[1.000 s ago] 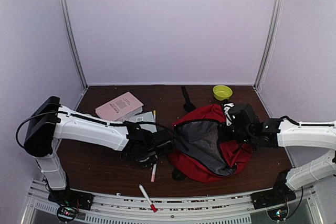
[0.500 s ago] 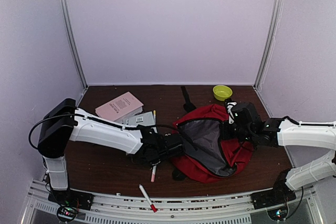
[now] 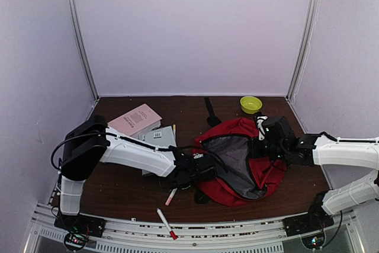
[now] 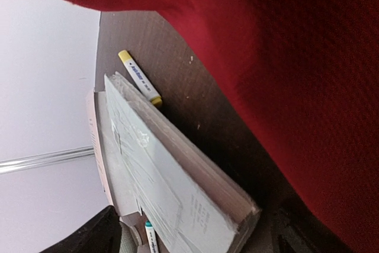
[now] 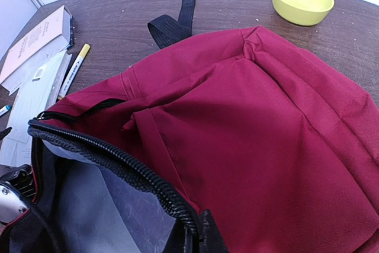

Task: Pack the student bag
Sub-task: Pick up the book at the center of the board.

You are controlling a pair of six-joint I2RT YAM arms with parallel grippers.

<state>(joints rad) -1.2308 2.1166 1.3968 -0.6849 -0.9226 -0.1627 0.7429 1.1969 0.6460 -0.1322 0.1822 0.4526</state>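
Observation:
The student bag is a red backpack lying open at the table's centre right, with its grey lining showing. My right gripper is shut on the bag's black zipper rim at the right side of the opening; in the right wrist view this gripper pinches that rim. My left gripper is at the bag's left edge. In the left wrist view its dark fingers stand wide apart and hold nothing, with the red fabric close at the right.
A pink book and a grey book lie at the back left, a yellow-capped marker beside the grey book. A yellow bowl is at the back. Two red-tipped pens lie near the front edge.
My left arm has reached to the right, bringing its gripper from beside the pen to the bag's left edge. The farther pen has tilted slightly. The right gripper has hardly moved.

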